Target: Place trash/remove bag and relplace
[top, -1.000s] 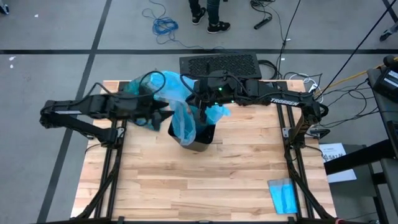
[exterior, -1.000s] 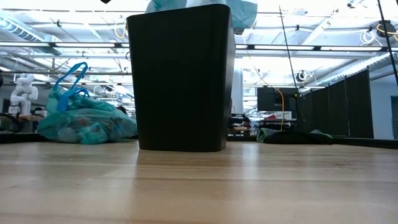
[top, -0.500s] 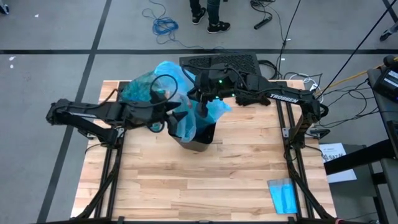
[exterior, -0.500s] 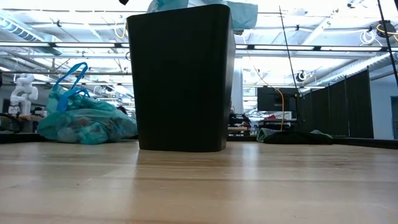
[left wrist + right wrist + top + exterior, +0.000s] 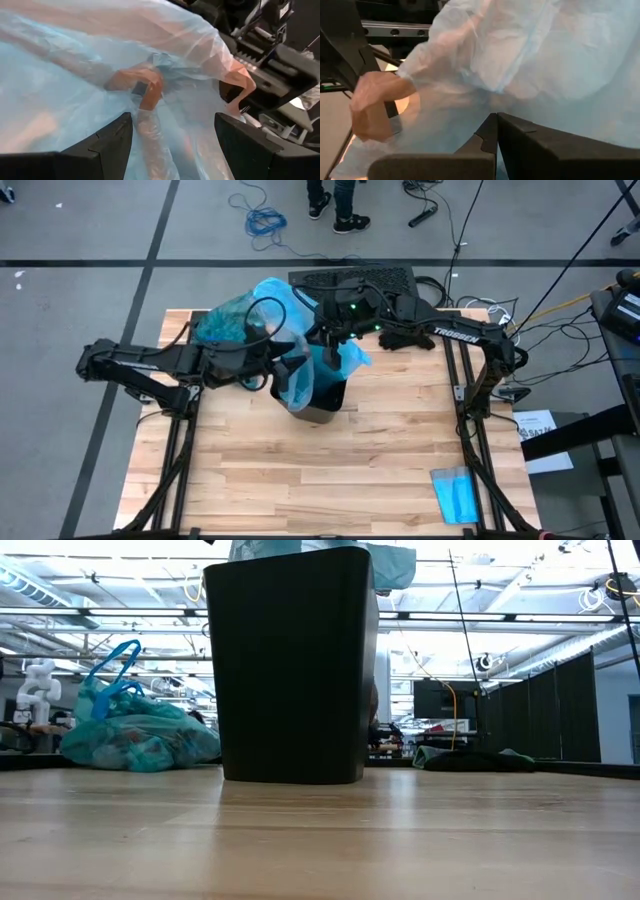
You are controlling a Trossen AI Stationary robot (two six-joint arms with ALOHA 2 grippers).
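Observation:
A black bin (image 5: pixel 322 402) (image 5: pixel 290 665) stands near the middle of the table. A sky-blue bag (image 5: pixel 285 310) (image 5: pixel 75 75) (image 5: pixel 545 60) billows above it and hangs down at its mouth. My right gripper (image 5: pixel 335 348) (image 5: pixel 495 125) is over the bin's far rim, shut on this bag. My left gripper (image 5: pixel 292 370) (image 5: pixel 172 135) is open at the bin's left side, with bag plastic between its fingers. The tied dark teal bag (image 5: pixel 222 322) (image 5: pixel 135 735) rests on the table at the far left. No loose trash shows. My left gripper has the blue plastic (image 5: pixel 150 130) lying between its part-open fingers; whether they touch it I cannot tell. My right gripper pinches a gathered part of the bag (image 5: pixel 490 107) between its two shut fingers, slanting down from the table's far right. The bag sits above the bin, slack, and hangs toward its mouth.
A small blue folded cloth (image 5: pixel 455 495) lies at the near right corner. Dark gloves (image 5: pixel 465 758) lie at the far right. A black mat (image 5: pixel 352 282) sits beyond the far edge, and a person's feet (image 5: pixel 335 205) show on the floor. Bare wood covers the near half of the table.
My left gripper has moved toward the table's right edge, up to the bin's left side, staying open. The bag's upper part has billowed wider toward the far edge, while its lower part stays at the bin's mouth.

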